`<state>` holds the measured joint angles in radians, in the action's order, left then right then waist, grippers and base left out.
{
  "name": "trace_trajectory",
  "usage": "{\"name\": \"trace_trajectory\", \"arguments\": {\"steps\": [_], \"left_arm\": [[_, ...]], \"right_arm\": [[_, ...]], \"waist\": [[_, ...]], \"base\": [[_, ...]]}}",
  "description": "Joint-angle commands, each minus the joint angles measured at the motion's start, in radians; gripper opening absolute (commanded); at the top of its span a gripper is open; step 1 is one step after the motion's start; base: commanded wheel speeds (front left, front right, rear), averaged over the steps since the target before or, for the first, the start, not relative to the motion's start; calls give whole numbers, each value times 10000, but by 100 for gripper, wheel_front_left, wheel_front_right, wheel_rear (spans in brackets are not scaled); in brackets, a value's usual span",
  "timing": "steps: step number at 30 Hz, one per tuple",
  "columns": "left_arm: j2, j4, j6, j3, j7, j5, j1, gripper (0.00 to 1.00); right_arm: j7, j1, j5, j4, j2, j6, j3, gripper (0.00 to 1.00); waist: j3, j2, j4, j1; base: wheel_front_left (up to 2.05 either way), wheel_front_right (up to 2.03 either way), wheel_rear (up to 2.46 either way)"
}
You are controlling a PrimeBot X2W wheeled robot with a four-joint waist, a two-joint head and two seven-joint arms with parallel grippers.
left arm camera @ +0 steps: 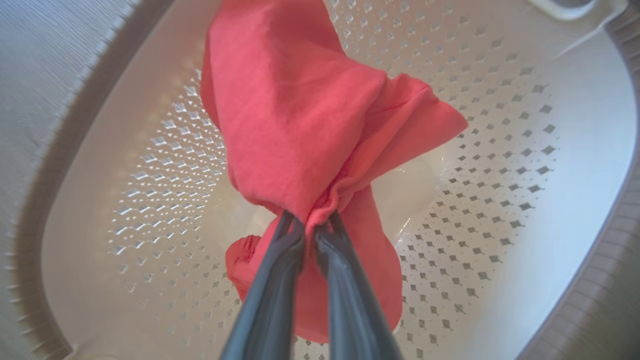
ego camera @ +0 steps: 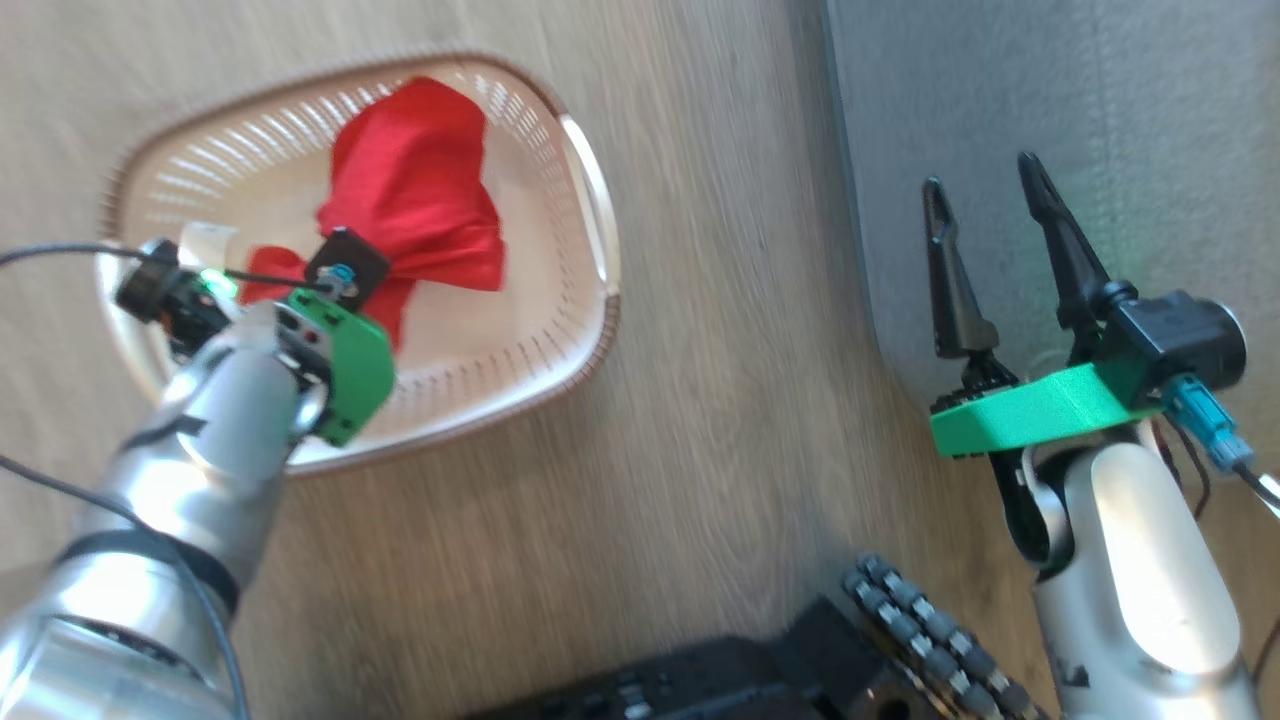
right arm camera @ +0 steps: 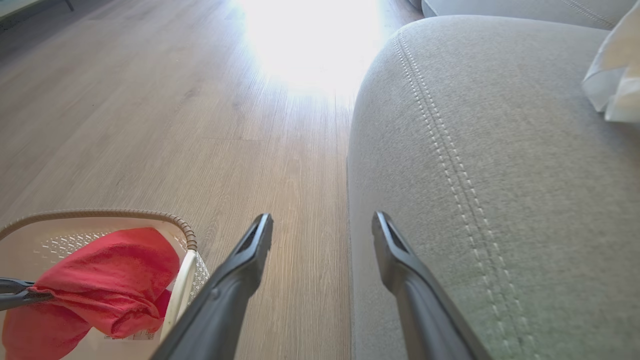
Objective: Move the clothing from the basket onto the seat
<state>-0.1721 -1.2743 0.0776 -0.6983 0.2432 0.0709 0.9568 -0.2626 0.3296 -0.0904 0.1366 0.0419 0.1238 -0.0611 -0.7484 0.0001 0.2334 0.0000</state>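
We see the left gripper (left arm camera: 309, 220) clamped on the red garment (left arm camera: 295, 115): in the left wrist view its two dark fingers meet with a bunched fold of the cloth pinched between their tips. The garment rises from the pinch towards twelve o'clock of that view, and a smaller lobe of it hangs towards six o'clock behind the fingers. Whether the lower lobe touches the basket floor we cannot tell.

In the head view the basket (ego camera: 520, 340) sits at ten o'clock on the wooden floor (ego camera: 720, 400). The garment lies inside the basket's rim, and the left arm reaches in from eight o'clock. One white handle (ego camera: 590, 190) lies on the basket's side at three o'clock, the side facing the seat.

The seat (ego camera: 1050, 100) takes up the head view from one to three o'clock, well apart from the basket, with a strip of floor between them. The right gripper (ego camera: 980, 172) stands at three o'clock over the seat's edge. Its fingers are spread wide apart and hold nothing. In the right wrist view the seat's edge runs between those fingers, and the double stitching runs along the cushion.

A piece of white fabric (right arm camera: 615, 75) lies on the seat at two o'clock of the right wrist view. The robot's dark base (ego camera: 760, 670) shows at six o'clock of the head view.
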Motion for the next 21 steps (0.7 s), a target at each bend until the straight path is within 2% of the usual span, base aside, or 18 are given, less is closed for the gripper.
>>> {"name": "trace_trajectory", "arguments": {"steps": [1,10,19,21], "left_arm": [[-71,226,24,312,158,146,-256,0],[184,2971,-156,935,183,784,-1817,0],[198,5472,-401,1745,184,862,-3282,0],[263,5947,-342,1982,184,938,-3636,0]], "right_arm": [[8,-557,-9,-169,83,69,-99,100],[8,-1029,233,218,83,69,-17,100],[8,-1603,373,391,87,69,66,100],[8,-1757,374,402,101,69,101,100]], "waist": [[1046,-1,-578,0],[3040,-1,-1274,0],[4627,-1,-1876,0],[4948,-1,-2021,0]], "base": [[0,0,0],[0,0,0],[0,0,0],[0,0,0]]}}
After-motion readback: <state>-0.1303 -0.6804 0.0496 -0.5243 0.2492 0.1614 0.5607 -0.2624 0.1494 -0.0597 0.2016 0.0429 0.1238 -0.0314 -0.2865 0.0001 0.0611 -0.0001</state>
